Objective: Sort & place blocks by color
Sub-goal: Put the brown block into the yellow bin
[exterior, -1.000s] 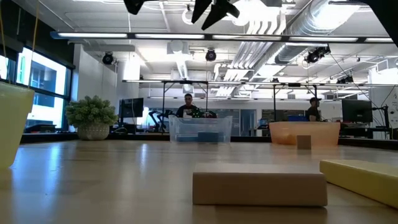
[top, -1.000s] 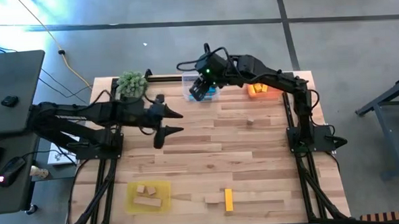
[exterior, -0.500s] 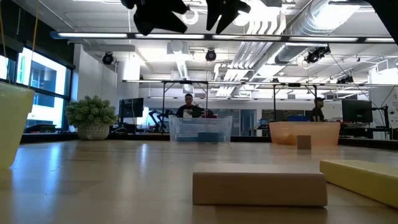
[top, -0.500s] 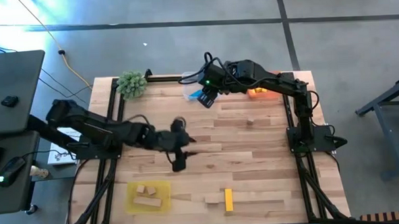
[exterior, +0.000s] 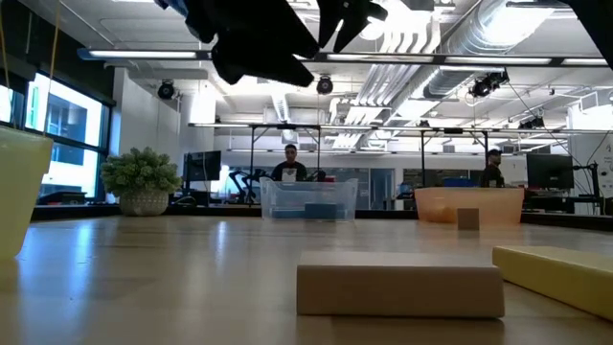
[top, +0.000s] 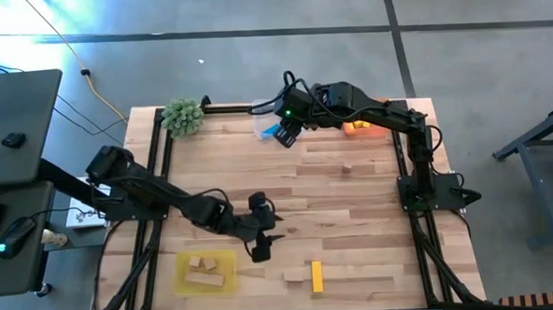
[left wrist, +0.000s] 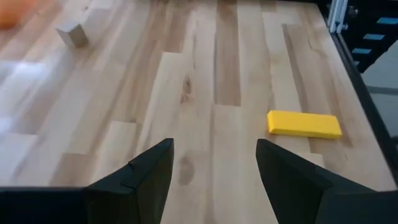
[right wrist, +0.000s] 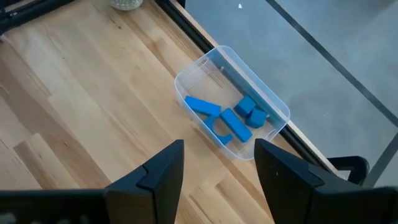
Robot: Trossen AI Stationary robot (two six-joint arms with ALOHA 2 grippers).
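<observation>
My left gripper (top: pixel 268 232) (left wrist: pixel 214 180) hangs open over the table's near middle, touching nothing. A yellow bar (top: pixel 316 276) (left wrist: pixel 304 124) and a plain wood bar (top: pixel 294 276) (exterior: pixel 399 289) lie flat just beyond it toward the near edge. A plain wood cube (top: pixel 346 168) (left wrist: pixel 73 34) sits alone right of centre. My right gripper (top: pixel 285 136) (right wrist: pixel 219 174) is open and empty, above the boards beside the clear tray (right wrist: pixel 273 102), which holds several blue blocks (right wrist: pixel 231 118). Three plain wood blocks (top: pixel 204 270) lie in the yellow tray (top: pixel 227 260).
An orange tray (top: pixel 357 125) (exterior: pixel 469 203) stands at the far edge, right of the clear tray. The green plant ball (top: pixel 183 116) (exterior: pixel 141 177) sits at the far left corner. Bare boards lie between the wood cube and the near bars. People show in the room behind.
My left gripper has swung from beside the plant ball across the table toward the near edge and the right, ending close to the yellow tray and the bars. My right gripper has drawn a little off the clear tray toward the near edge, then held still.
</observation>
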